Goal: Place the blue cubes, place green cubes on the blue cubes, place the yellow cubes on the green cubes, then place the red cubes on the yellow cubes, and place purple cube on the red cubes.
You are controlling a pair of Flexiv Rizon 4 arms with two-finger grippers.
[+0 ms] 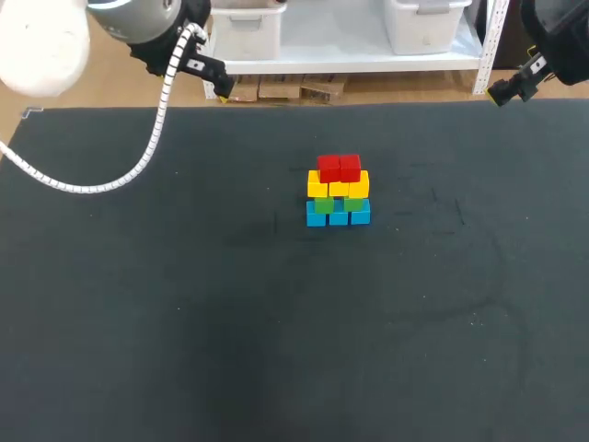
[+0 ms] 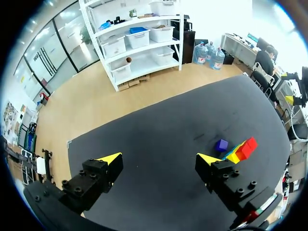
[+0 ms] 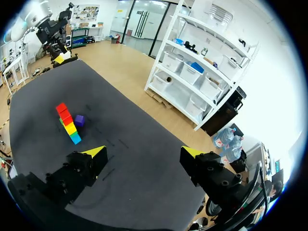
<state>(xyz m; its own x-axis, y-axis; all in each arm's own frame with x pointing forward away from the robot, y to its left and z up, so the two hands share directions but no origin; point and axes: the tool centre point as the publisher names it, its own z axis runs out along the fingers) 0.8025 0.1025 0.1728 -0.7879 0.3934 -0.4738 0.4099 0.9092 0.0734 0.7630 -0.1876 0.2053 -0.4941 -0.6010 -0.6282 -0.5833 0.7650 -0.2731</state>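
The stack stands near the middle of the black table. Its bottom row is three blue cubes set side by side. On them sit the green cubes – two show, one toward each end of the row. Above these is a row of three yellow cubes, and on top of that two red cubes side by side.

The purple cube is not on the stack. It sits on the table just beside the stack's base, on the side facing the back edge of the table. From the head view the stack hides it. Whether it touches the blue cubes cannot be told.

The left hand is well apart from the stack, above the table's back left corner. Its fingers are spread wide with nothing between them, and the stack lies far ahead of it and off toward one finger. A white coiled cable hangs from the left arm and loops over the table on that side of the stack.

The right hand is also well clear of the stack – up by the table's back right corner. It is released too, its yellow tips far apart and holding nothing.
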